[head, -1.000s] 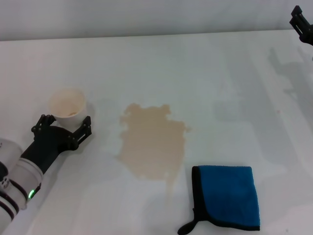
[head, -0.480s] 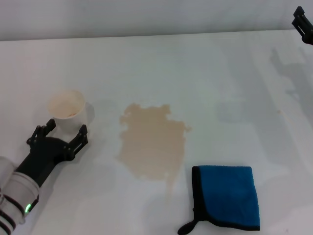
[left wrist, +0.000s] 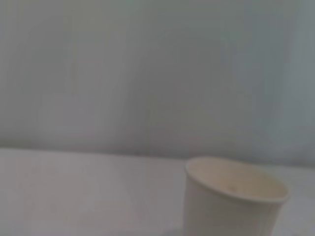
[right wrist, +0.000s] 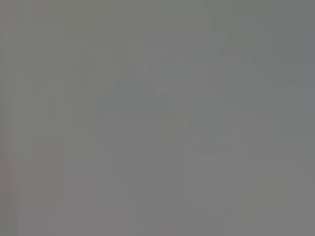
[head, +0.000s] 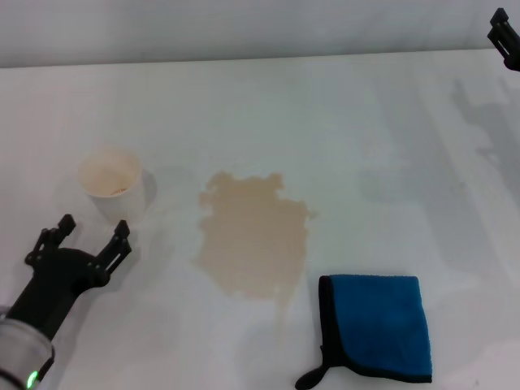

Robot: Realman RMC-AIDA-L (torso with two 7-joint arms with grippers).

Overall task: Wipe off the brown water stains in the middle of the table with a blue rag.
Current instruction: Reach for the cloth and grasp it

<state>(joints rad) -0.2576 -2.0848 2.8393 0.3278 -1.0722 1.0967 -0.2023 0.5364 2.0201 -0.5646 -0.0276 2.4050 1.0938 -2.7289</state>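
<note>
cup (head: 112,180) left of stains (head: 254,236) | rag (head: 377,327) right, nearer; all on table (head: 325,114)

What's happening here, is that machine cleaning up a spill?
Not yet. A brown spill sits in the middle of the white table, and the blue rag lies untouched just beside it. The left claw is open and has backed away from a paper cup, which stands upright alone. The right claw hangs at the table's far right edge, holding nothing that shows.
</note>
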